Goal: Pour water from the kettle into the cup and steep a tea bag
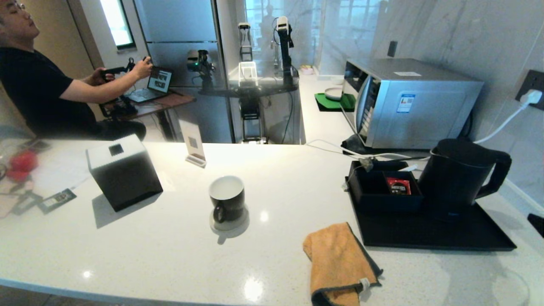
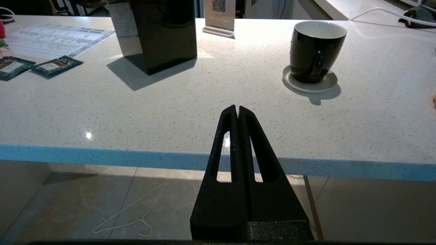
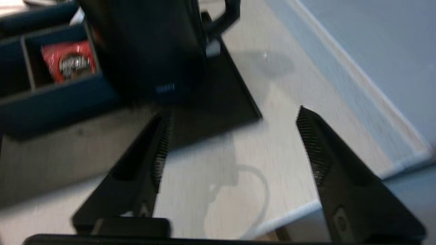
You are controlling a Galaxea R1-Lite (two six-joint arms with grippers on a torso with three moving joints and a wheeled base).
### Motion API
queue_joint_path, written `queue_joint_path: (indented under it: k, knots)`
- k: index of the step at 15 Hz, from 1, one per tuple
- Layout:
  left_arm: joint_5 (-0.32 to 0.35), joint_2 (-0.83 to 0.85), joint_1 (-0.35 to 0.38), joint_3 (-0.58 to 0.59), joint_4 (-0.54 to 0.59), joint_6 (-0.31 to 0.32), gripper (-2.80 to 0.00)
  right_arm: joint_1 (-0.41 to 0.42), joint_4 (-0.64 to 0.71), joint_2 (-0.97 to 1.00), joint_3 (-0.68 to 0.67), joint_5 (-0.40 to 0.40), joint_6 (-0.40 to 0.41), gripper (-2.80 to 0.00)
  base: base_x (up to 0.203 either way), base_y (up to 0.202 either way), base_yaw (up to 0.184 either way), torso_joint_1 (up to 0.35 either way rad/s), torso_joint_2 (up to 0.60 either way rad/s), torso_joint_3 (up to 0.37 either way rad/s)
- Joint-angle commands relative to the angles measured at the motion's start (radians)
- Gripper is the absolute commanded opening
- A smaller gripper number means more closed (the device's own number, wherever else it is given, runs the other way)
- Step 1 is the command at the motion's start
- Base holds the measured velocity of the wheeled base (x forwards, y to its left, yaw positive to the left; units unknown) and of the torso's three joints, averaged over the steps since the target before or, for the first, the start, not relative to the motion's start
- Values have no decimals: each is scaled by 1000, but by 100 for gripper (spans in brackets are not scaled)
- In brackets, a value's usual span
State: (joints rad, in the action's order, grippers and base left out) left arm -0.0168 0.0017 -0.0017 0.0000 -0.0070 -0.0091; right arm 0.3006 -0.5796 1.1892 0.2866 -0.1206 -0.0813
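Head view shows no arms; the cup sits on its coaster, the kettle on a black tray. Left wrist view: the left gripper is clenched at the counter edge. Right wrist view is blurry: the right gripper gapes wide near the kettle's base.

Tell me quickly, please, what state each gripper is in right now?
Left gripper: shut, empty, short of the counter edge.
Right gripper: open, empty, near the kettle.

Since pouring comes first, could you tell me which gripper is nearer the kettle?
Right. The right gripper, open, is at the counter edge just short of the kettle; the left gripper, shut, waits off the counter, facing the cup.
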Motion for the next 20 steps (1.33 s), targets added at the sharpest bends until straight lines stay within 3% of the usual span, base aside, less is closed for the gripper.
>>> queue_joint_path:
  k: [1, 7, 14, 20]
  knots:
    - [0, 0, 0, 0, 1, 0, -280, 0, -70, 136, 0, -1, -1, 0, 0, 0, 0, 0, 0, 0]
    - [0, 0, 0, 0, -1, 0, -280, 0, -258, 344, 6, 0, -2, 0, 0, 0, 0, 0, 0, 0]
    - [0, 0, 0, 0, 1, 0, -280, 0, -411, 549, 133, -7, 11, 0, 0, 0, 0, 0, 0, 0]
    - [0, 0, 0, 0, -1, 0, -280, 54, -464, 630, 216, -12, 102, 0, 0, 0, 0, 0, 0, 0]
